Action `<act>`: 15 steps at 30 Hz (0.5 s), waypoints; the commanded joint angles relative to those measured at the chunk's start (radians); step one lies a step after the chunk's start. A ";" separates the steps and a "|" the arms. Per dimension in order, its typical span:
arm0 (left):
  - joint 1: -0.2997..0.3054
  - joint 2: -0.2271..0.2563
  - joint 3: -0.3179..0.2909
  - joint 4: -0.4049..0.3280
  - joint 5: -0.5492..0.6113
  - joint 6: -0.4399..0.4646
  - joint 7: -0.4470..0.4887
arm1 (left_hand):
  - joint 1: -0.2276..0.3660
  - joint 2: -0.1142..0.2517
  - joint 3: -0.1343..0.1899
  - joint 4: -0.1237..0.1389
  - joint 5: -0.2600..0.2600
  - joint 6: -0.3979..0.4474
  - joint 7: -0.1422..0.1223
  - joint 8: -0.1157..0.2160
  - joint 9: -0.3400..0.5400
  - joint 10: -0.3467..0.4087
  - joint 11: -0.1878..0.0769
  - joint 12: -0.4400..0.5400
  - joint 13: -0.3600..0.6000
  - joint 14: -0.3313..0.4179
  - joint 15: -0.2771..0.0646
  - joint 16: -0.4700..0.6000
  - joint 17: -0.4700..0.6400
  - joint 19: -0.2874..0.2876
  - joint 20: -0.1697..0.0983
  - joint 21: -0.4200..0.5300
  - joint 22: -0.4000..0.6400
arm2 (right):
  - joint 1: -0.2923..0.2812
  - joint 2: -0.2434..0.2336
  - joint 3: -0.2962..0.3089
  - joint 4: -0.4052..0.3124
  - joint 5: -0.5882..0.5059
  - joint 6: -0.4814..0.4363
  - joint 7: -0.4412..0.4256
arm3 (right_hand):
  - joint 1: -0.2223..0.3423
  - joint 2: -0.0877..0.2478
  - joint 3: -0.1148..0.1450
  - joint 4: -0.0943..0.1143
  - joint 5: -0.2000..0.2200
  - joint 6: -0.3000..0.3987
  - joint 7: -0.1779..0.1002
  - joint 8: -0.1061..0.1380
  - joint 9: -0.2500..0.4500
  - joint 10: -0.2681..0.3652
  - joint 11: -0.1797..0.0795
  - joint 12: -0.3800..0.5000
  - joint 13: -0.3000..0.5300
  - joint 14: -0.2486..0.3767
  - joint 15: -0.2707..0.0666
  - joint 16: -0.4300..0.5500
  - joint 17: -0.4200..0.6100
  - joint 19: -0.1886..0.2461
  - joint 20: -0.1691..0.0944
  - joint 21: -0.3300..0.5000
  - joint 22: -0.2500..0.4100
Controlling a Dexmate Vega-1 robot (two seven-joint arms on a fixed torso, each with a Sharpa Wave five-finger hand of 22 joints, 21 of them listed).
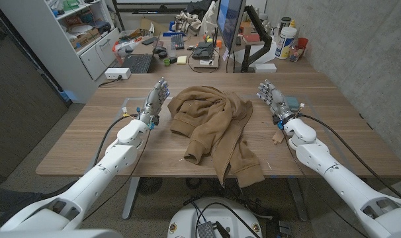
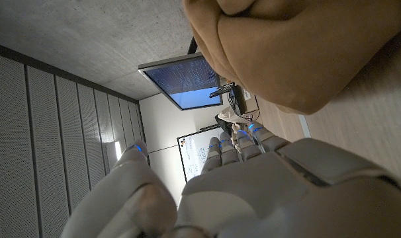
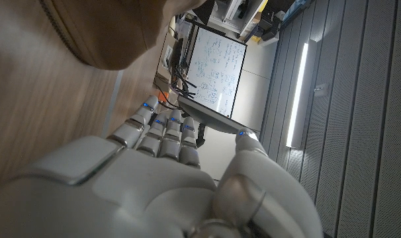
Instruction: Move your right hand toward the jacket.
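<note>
Right hand [image 1: 272, 96]: mine, one; fingers apart and reaching up, gripping nothing. It stands at about 2 o'clock on the table, off the cloth. In the right wrist view [image 3: 154, 192] the fingers [image 3: 162, 129] lie side by side, thumb set apart, with bare wood beside them.

Left hand [image 1: 155, 100]: mine, one; also spread and holding nothing, at about 10 o'clock on the table, just beside the cloth's edge. In the left wrist view [image 2: 253, 185] a brown fold hangs close past the fingertips; whether they touch it I cannot tell.

Jacket [image 1: 215, 129]: one, tan-brown, crumpled in a heap at table centre, between my two hands. One long part trails toward 6 o'clock, just over the near edge. Seen as a tan mass in both wrist views [image 2: 300, 46] [image 3: 94, 30].

Table [image 1: 88, 142]: one, wooden, light brown planks.

Small item [image 1: 276, 138]: one, pale, on the wood near my right wrist; too small to tell what.

Beyond, 12 o'clock: one monitor [image 1: 228, 26] on a cluttered desk; one black keyboard [image 1: 135, 63] at 11 o'clock.
</note>
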 commanded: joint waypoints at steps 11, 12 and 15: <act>0.004 0.014 0.002 -0.040 0.004 0.032 0.013 | 0.012 0.006 0.005 0.002 0.010 -0.001 0.003 0.005 0.005 -0.006 -0.005 0.002 0.004 -0.021 0.002 0.000 0.005 -0.019 -0.033 -0.010 0.004 | 0.009 0.000 0.004 -0.001 -0.007 0.008 -0.006 | 0.009 0.001 0.007 -0.001 0.003 0.008 -0.006 0.005 0.003 0.005 -0.001 0.005 0.004 0.004 0.001 0.004 0.002 0.005 -0.007 -0.002 0.005; 0.004 0.014 0.002 -0.040 0.003 0.034 0.012 | 0.012 0.006 0.005 0.002 0.010 0.000 0.003 0.005 0.005 -0.006 -0.002 0.002 0.004 -0.021 0.002 0.000 0.005 -0.019 -0.034 -0.010 0.004 | 0.011 -0.001 0.003 0.000 -0.009 0.010 -0.005 | 0.009 0.001 0.007 -0.001 0.003 0.008 -0.006 0.005 0.003 0.005 -0.003 0.005 0.004 0.004 0.001 0.004 0.002 0.005 -0.007 -0.002 0.005; -0.001 0.016 0.003 -0.041 0.003 0.039 0.010 | 0.012 0.007 0.004 0.002 0.010 0.000 0.003 0.004 0.005 -0.006 -0.003 0.002 0.004 -0.020 0.001 0.001 0.006 -0.021 -0.032 -0.012 0.004 | 0.017 -0.001 0.001 0.004 -0.019 0.019 -0.004 | 0.009 0.001 0.007 -0.001 0.003 0.009 -0.008 0.005 0.003 0.006 -0.004 0.005 0.004 0.005 0.001 0.004 0.002 0.005 -0.007 -0.003 0.005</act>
